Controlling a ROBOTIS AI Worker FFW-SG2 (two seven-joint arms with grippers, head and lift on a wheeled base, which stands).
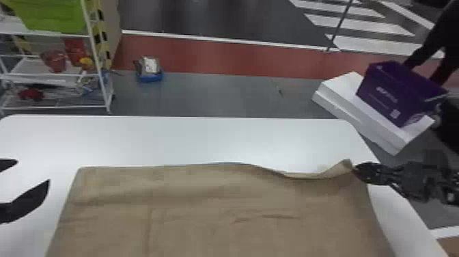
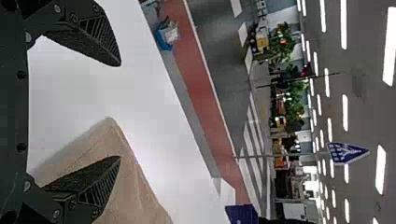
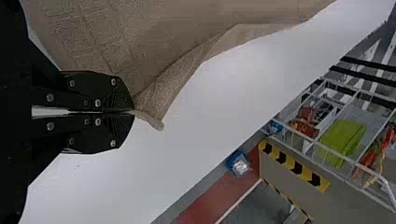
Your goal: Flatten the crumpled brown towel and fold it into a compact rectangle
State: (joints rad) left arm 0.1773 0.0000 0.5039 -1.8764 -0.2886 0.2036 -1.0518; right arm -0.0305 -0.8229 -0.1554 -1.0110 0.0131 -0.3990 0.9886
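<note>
brown towel (image 1: 211, 212): woven, creased | right gripper (image 1: 355, 169): pinching 1 curled corner

The brown cloth towel (image 1: 211, 205) is spread on the white flat table (image 1: 170, 140), its far right corner held in the black two-fingered right gripper (image 1: 355, 168). The black two-fingered left gripper (image 1: 33, 171) is seen left of the towel. Behind the table, at left, is placed a white metal shelf rack (image 1: 58, 107); to its right, a small blue box (image 1: 150, 78) is set on the floor. Beyond the table's right side, a purple rectangular box (image 1: 386, 92) is stacked on a white flat box (image 1: 362, 118).
</note>
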